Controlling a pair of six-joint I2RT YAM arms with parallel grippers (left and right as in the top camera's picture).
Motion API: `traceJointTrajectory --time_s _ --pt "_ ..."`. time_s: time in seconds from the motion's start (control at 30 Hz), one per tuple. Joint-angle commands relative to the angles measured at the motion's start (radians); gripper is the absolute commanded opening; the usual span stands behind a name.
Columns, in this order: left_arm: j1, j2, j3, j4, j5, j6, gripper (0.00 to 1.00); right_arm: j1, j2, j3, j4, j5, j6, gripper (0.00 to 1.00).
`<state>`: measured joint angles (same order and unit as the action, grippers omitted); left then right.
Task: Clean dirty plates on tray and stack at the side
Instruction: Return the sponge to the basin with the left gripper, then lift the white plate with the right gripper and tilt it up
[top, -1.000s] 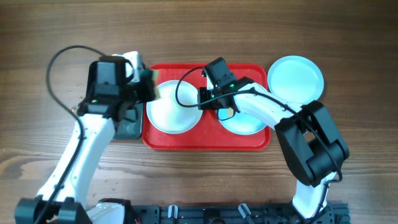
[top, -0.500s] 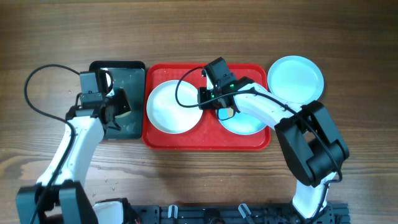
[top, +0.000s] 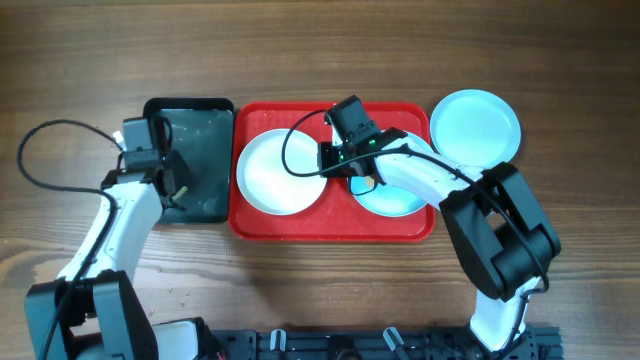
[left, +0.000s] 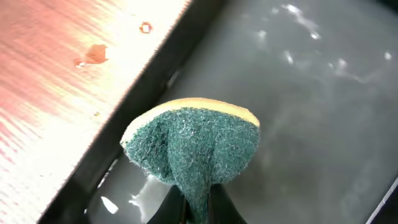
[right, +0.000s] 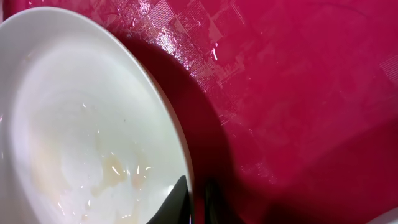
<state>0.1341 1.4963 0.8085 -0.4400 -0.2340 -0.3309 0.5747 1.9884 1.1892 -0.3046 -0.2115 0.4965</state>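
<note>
1. The left gripper (top: 168, 187) has drawn back leftward since half a second ago. A second ago it was at the rim of the white plate (top: 280, 175); now it sits over the left edge of the black tray (top: 200, 135). The right arm has not shifted.
2. In the left wrist view the fingers are pinched tight on a green sponge (left: 193, 146) with a yellow backing. It hangs over the wet floor of the black tray, close to its wall, with the wooden table (left: 56, 62) beyond.
3. The red tray (top: 330, 228) holds the white plate on its left half and a turquoise plate (top: 402, 200) on its right half.
4. The right gripper (top: 352, 172) sits between those two plates, at the white one's right edge. In its wrist view the fingers are clamped on the rim of a smeared plate (right: 81, 112) (pale, with a yellowish smear near the rim); it is the white one.
5. A second turquoise plate (top: 478, 125) lies on the table just right of the red tray.
6. The right arm's links cross over the right half of the red tray and hide part of the turquoise plate.
</note>
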Motion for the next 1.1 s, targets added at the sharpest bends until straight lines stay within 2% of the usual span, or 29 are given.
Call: traceJointTrajectory --time_s 0.0,0.07,0.17,0.33,0.47,0.7,0.87,1.07 --pt "0.014 0.004 -0.004 0.012 -0.005 -0.071 0.04 0.004 0.019 -0.007 0.005 0.021 0.001 0.11" --pt "0.014 0.004 -0.004 0.022 0.010 -0.070 0.04 0.004 0.019 -0.007 0.006 0.026 -0.004 0.11" --pt "0.014 0.003 -0.004 0.033 0.018 -0.070 0.04 -0.014 -0.013 0.040 -0.014 0.045 -0.025 0.05" --pt "0.014 -0.005 -0.004 0.032 0.043 -0.066 0.04 -0.063 -0.144 0.190 -0.187 0.106 -0.026 0.05" --pt "0.014 -0.035 -0.004 0.031 0.043 -0.066 0.04 -0.037 -0.177 0.300 -0.203 0.156 -0.022 0.05" --pt "0.014 -0.035 -0.004 0.020 0.042 -0.067 0.04 0.096 -0.148 0.303 0.003 0.423 0.030 0.05" --pt "0.014 -0.035 -0.004 0.021 0.043 -0.069 0.04 0.229 -0.027 0.303 0.167 0.616 0.023 0.05" --pt "0.014 -0.035 -0.004 0.022 0.043 -0.071 0.04 0.284 0.107 0.302 0.384 0.685 -0.236 0.04"
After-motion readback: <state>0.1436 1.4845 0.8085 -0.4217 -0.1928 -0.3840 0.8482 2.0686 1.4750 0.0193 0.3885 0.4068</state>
